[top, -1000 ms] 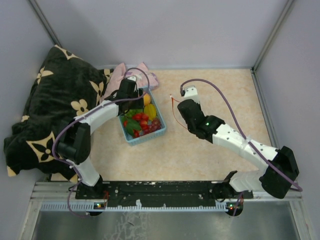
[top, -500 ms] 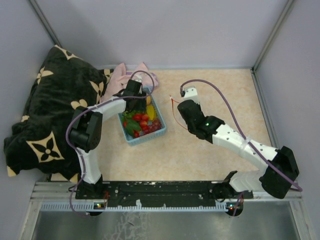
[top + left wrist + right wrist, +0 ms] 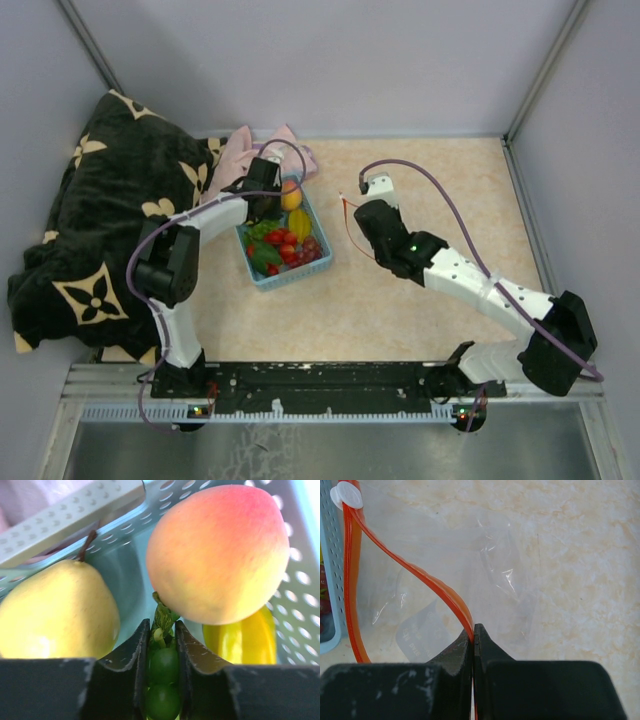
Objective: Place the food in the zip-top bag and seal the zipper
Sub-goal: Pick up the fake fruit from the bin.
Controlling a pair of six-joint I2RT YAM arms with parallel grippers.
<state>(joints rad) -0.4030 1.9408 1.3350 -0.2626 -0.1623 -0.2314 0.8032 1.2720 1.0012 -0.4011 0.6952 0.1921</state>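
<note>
Held: grapes (image 3: 163, 669), clamped in closed left gripper (image 3: 162, 647), inside basket (image 3: 299, 582).
Held: zipper (image 3: 422, 577), pinched tight by right gripper (image 3: 474, 634).
Bearing: bag (image 3: 490, 565), mouth parted, just right of left gripper, past basket wall.

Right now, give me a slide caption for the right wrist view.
Right jaws pinch one lip of the zipper, holding the bag open beside the basket.

Peach (image 3: 217, 555) glows orange, blushing pink, at upper right; pear (image 3: 57, 612) pale yellow at left; grapes (image 3: 163, 680) glossy green at bottom centre. Basket (image 3: 300, 605) is light blue, dotted with holes. Zipper (image 3: 420, 575) runs red-orange, slider (image 3: 346, 495) white, bag (image 3: 495, 555) clear, over a beige marbled tabletop (image 3: 580, 555). Blanket (image 3: 110, 210): black with cream flowers.
</note>
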